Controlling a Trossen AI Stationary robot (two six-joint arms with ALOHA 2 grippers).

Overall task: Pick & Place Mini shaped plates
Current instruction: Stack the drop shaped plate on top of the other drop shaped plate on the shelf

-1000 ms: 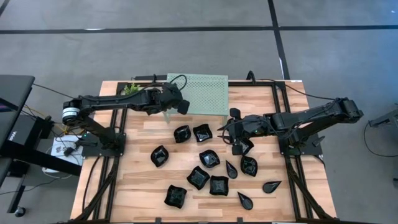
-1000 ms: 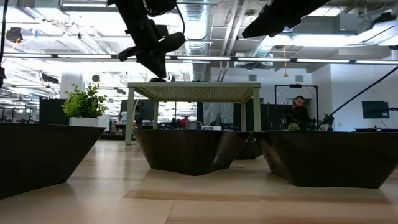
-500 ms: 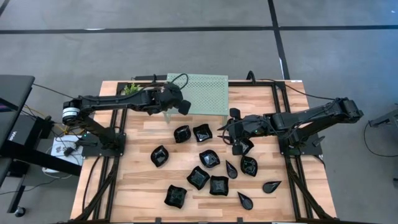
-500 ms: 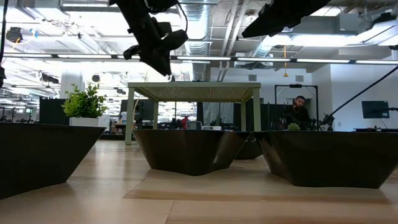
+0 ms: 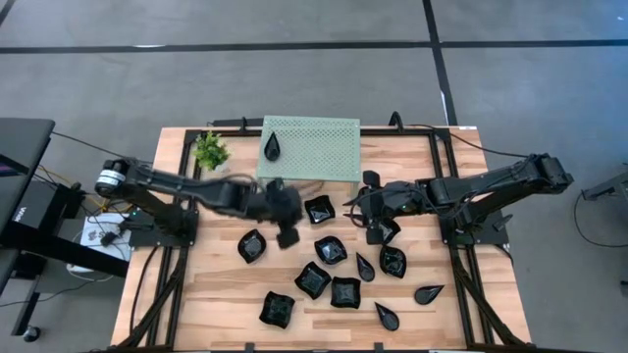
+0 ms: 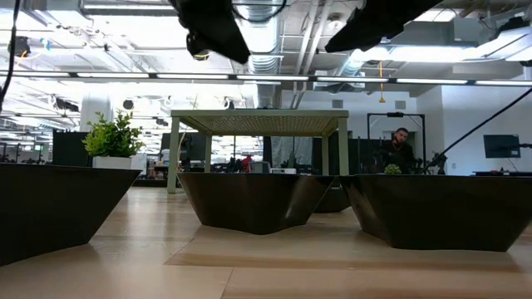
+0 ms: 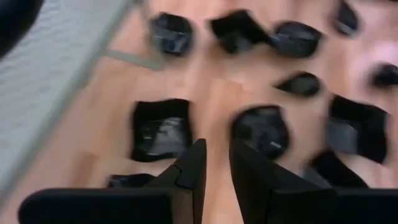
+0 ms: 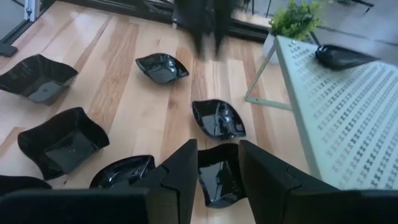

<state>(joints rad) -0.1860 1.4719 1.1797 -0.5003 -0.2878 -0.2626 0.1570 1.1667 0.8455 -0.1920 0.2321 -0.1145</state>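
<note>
Now your left pincer (image 5: 287, 233) hovers empty, fingers apart, below the green rack (image 5: 324, 162), which carries one teardrop plate (image 5: 272, 148). Your right pincer (image 5: 371, 227), fingers apart, waits over a square plate (image 8: 216, 174).

No text, label, brand, number or sign can be read in any view. The black cabinet (image 5: 22, 201) standing left of the table carries a small white marking, but it is too small to make out.
</note>
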